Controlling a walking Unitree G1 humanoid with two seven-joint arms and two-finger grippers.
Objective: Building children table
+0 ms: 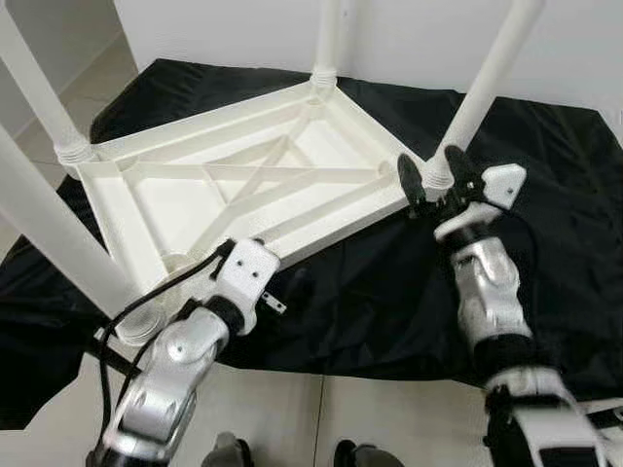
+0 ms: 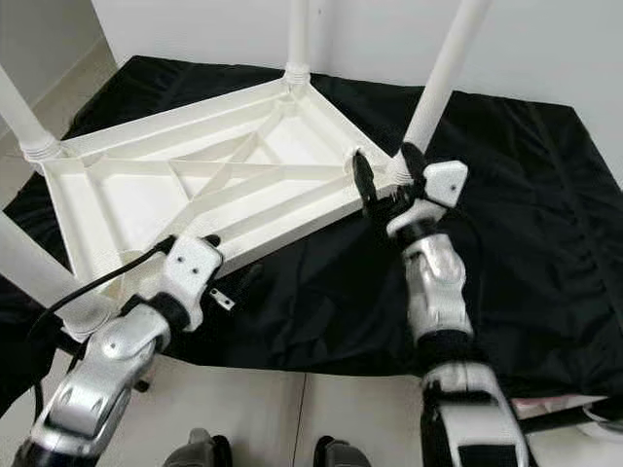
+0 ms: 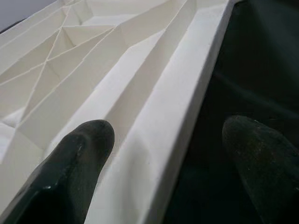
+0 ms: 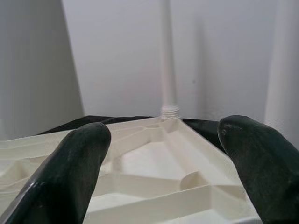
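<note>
1. A white plastic table top (image 1: 243, 185) is lying upside down on a black cloth (image 1: 545, 224) spread over a work table on a pale tiled floor (image 1: 389, 418), its ribbed underside facing up.
2. Four white legs are standing up from its corners: a far leg (image 1: 328, 39), a right leg (image 1: 482, 88), a left leg (image 1: 34, 88) and a near-left leg (image 1: 58, 243) that is rising close to the camera.
3. The left gripper (image 3: 163, 154) is reaching along the near edge of the table top; its fingers (image 3: 79, 158) are spread, one resting over the white rim and the other over the cloth just outside it, straddling the edge without squeezing it.
4. The right gripper (image 1: 433, 180) is sitting at the right corner, its two black fingers (image 1: 409, 180) parted, with the right leg not between them but beyond the right finger; whether they are pressing on it cannot be told.
5. A black cable (image 1: 156, 292) is running along the left arm.
6. No brand, label or writing is showing legibly on any part.
</note>
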